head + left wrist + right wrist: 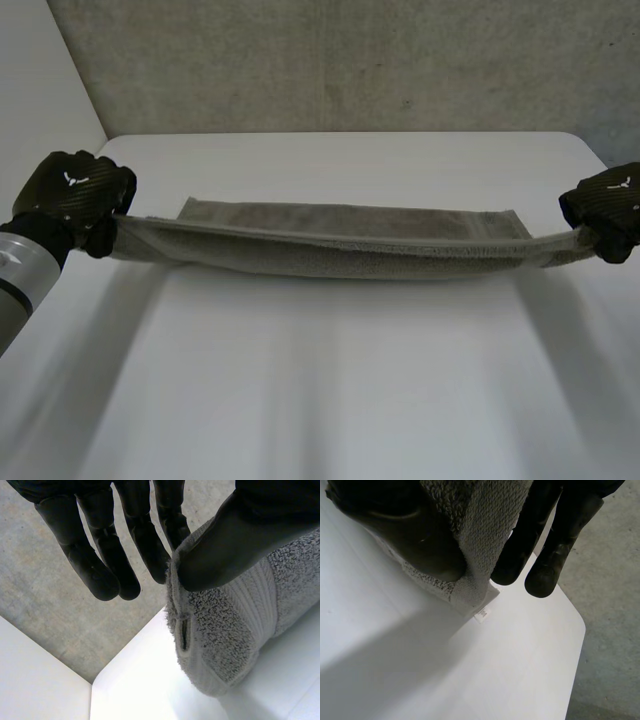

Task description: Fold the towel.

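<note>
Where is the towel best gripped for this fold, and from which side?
At its two short ends, each from its own outer side, as now: the left hand and right hand each pinch an end between thumb and fingers. The towel is a long, narrow strip, so end grips should hold it taut while its far edge lies on the table.

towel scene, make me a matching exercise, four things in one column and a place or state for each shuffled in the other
1 left hand
2 right hand
3 towel
4 table

a white, under the towel
b pinches the towel's right end
c stretched between both hands
d pinches the towel's left end

Pairs: 1-d, 2-b, 3-c, 4-a
</note>
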